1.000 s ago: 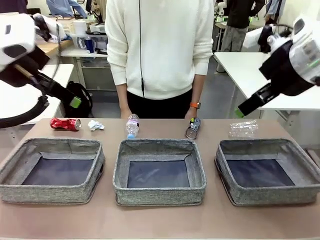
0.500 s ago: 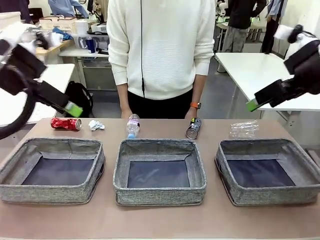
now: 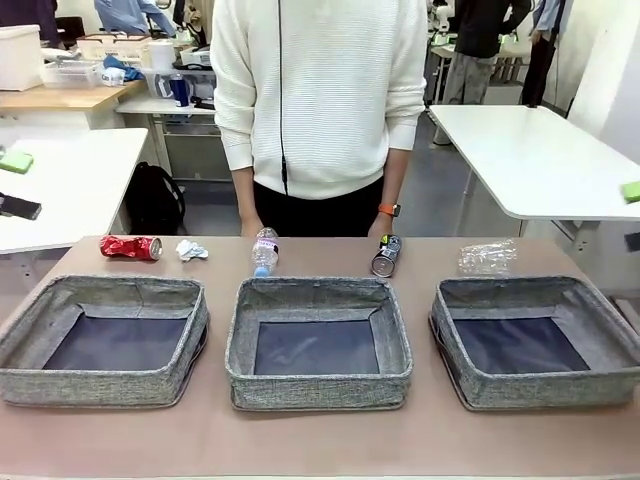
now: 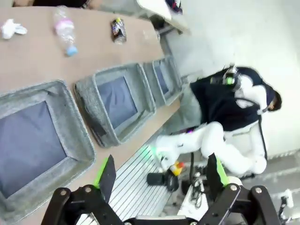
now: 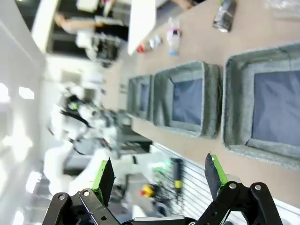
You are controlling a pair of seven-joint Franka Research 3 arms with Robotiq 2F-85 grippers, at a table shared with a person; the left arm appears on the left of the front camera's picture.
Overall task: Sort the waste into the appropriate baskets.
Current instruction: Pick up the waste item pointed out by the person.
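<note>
Three grey baskets side by side on the table, dark bottoms showing. Five pieces lined up behind: crushed red can, white wad, blue-capped bottle, dark can, crumpled clear plastic. Left gripper and right gripper both spread wide, holding nothing

Front faces person, wrists high, sharing baskets
</note>
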